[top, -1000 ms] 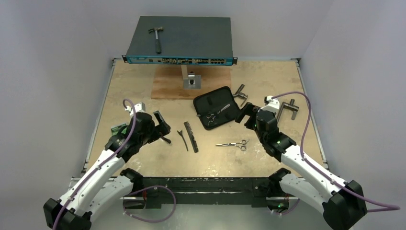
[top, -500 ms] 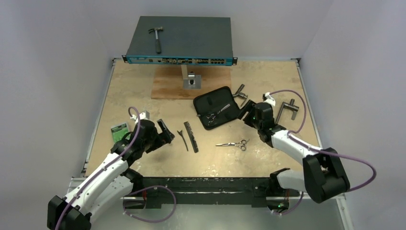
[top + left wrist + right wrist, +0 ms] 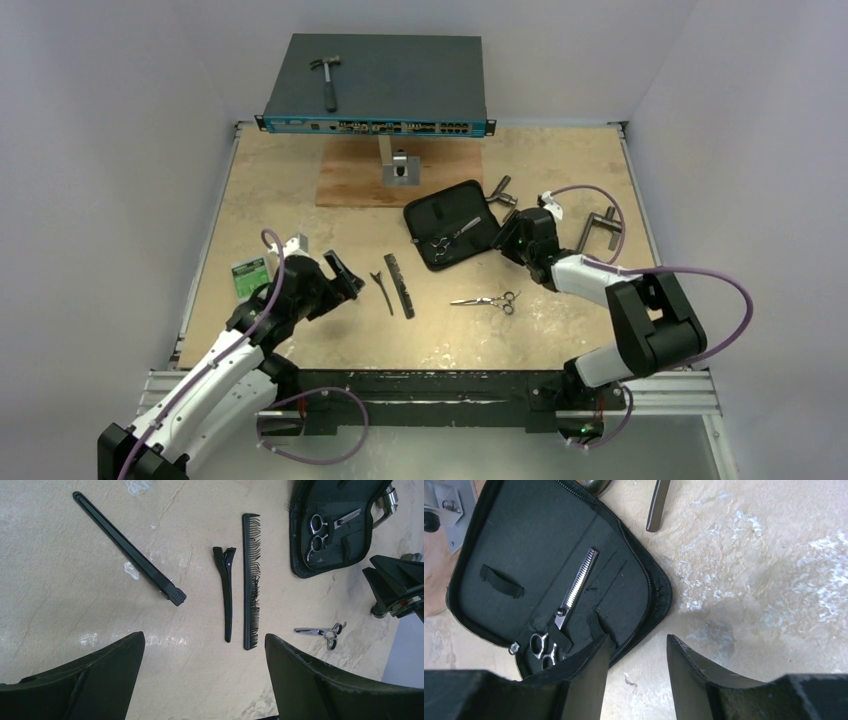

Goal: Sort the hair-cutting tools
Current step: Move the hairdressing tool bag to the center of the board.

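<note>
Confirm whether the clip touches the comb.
Apart. The left wrist view shows a strip of bare table between the clip and the comb all along.

tan table [image 3: 280,190], comb [image 3: 251,580], clip [image 3: 227,597], scissors [image 3: 320,630], open case [image 3: 539,540]

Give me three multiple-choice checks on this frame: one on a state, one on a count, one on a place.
1. The black zip case is: A zipped shut; B lying open; C upside down.
2. Pairs of scissors in view: A one; B two; C four.
3. The hammer lies: A inside the zip case; B on the floor; C on top of the network switch.

Answers:
1 B, its inner pockets and strap show.
2 B, thinning scissors sit in the case and loose scissors lie on the table.
3 C, it rests on the switch's flat lid at the far edge.
</note>
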